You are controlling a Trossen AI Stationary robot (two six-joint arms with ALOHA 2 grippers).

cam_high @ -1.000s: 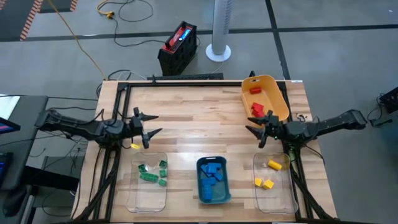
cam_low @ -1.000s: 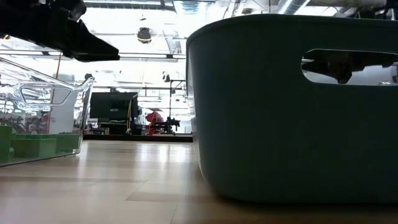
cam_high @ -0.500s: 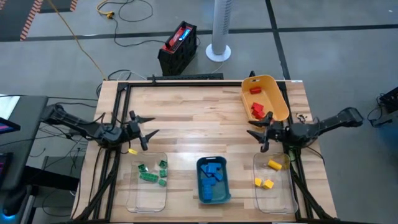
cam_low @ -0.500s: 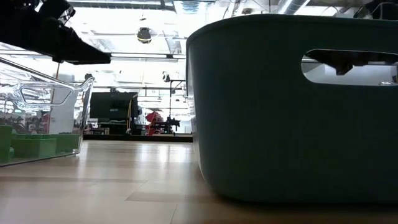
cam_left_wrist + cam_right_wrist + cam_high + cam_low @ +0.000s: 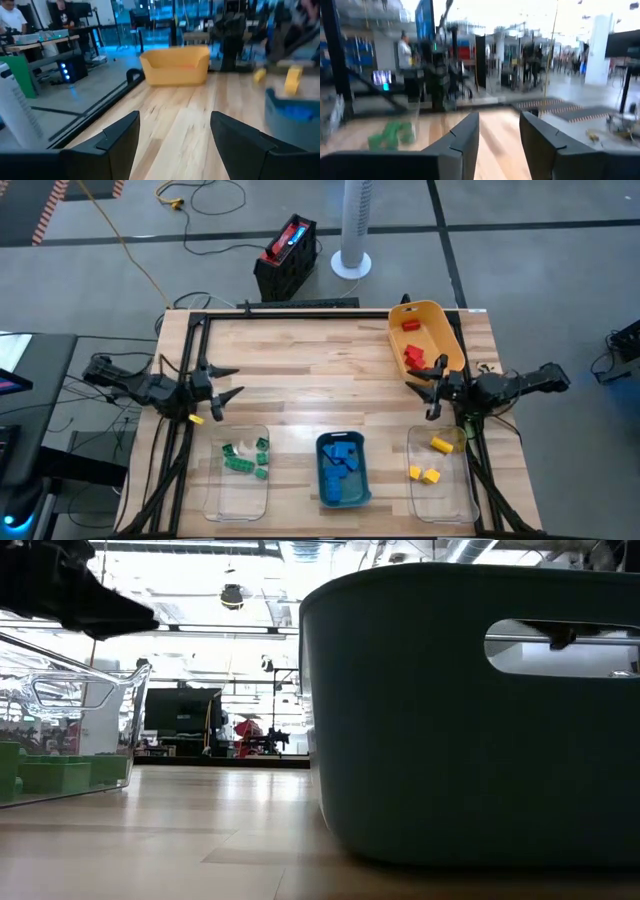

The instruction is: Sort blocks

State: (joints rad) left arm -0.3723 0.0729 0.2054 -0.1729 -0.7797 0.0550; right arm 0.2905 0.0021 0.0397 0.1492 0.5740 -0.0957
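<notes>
A pale, striped wood grain is shown by the desk (image 5: 320, 370). Red blocks (image 5: 414, 356) are seen in the yellow bin (image 5: 452, 335), green blocks (image 5: 244, 459) in the left clear bin (image 5: 214, 490), blue blocks (image 5: 343, 470) in the teal bin (image 5: 365, 492), and yellow blocks (image 5: 428, 473) in the right clear bin (image 5: 466, 495). No block is seen on the bare wood. Both the left tool (image 5: 222, 382) and the right tool (image 5: 424, 389) are black. A black-and-red case (image 5: 285, 255) is seen on the grey floor (image 5: 540, 270).
</notes>
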